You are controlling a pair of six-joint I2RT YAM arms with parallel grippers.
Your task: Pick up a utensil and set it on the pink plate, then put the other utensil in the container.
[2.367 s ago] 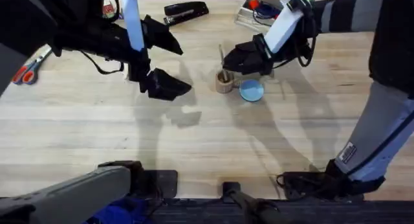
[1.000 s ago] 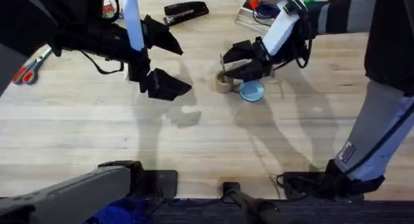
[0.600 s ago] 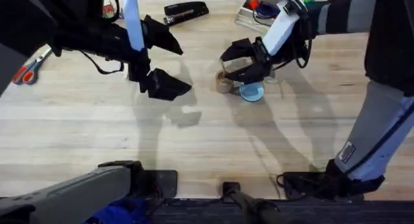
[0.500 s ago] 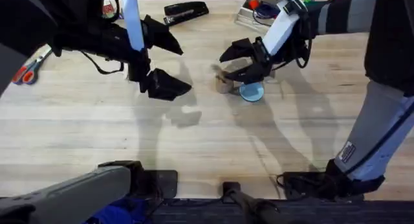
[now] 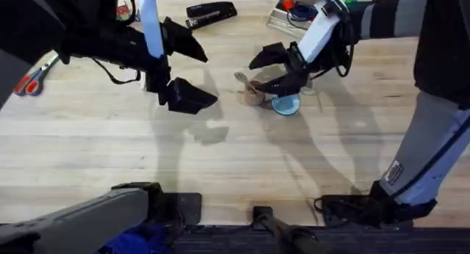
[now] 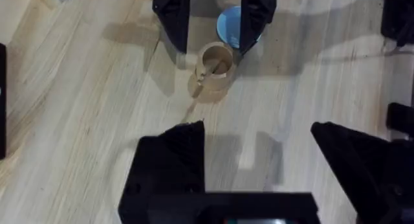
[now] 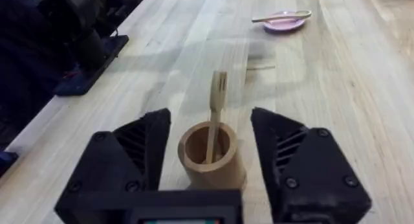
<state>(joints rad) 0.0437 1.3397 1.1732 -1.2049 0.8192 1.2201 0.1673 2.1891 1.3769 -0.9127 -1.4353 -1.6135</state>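
Fork (image 7: pixel 218 114) stands in the container (image 7: pixel 211 155); the right gripper (image 7: pixel 211 146), jaws wide and empty, should rise straight. The left gripper (image 6: pixel 259 156) hangs open, empty.

Even light, soft shadows, blurred edges

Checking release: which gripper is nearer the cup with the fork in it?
Right. The right gripper sits open right at the cup, fingers to either side, fork standing inside. The left gripper is open, well off to the side.
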